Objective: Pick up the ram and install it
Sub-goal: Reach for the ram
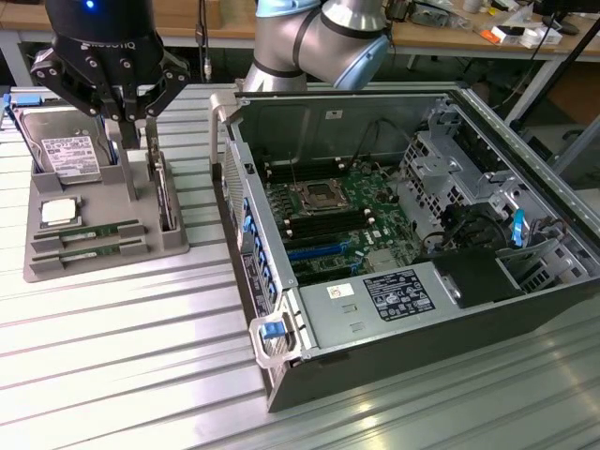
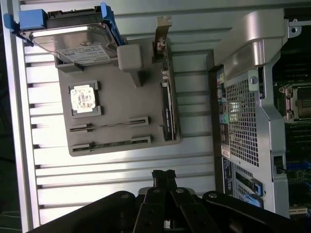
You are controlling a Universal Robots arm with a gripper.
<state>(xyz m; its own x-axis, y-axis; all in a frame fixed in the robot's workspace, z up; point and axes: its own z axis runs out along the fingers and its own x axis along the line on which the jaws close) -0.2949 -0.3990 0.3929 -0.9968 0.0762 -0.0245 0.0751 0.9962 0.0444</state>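
- The ribbed metal table (image 1: pixel 112 356) is closest to you, and the grey parts tray (image 1: pixel 103 262) (image 2: pixel 121 107) sits on it.
- The open computer case (image 1: pixel 422 361) (image 2: pixel 243 111) lies just beside the tray, on the exterior view's right. Its motherboard (image 1: pixel 328 216) is exposed.
- The ram (image 1: pixel 89 247) (image 2: pixel 112 143) stands on its long edge in the slot along the tray's front edge, with nothing gripping it.
- A second green stick (image 1: pixel 94 230) (image 2: pixel 109 124) stands in the next tray slot, parallel to the ram and just behind it.
- The square silver processor (image 1: pixel 58 211) (image 2: pixel 83 97) sits in a tray pocket just behind the sticks.
- The hard drive (image 1: pixel 67 155) (image 2: pixel 82 46) leans in its blue-edged holder at the tray's back end.
- The gripper (image 1: pixel 131 117) (image 2: pixel 164 175) hangs above the tray's middle post, well apart from the ram. Its fingertips are pressed together and hold nothing.
- The silver arm (image 1: pixel 319 37) rises beyond the tray, behind the case.
- A cluttered workbench (image 1: pixel 450 28) runs across the background, well behind the tray.
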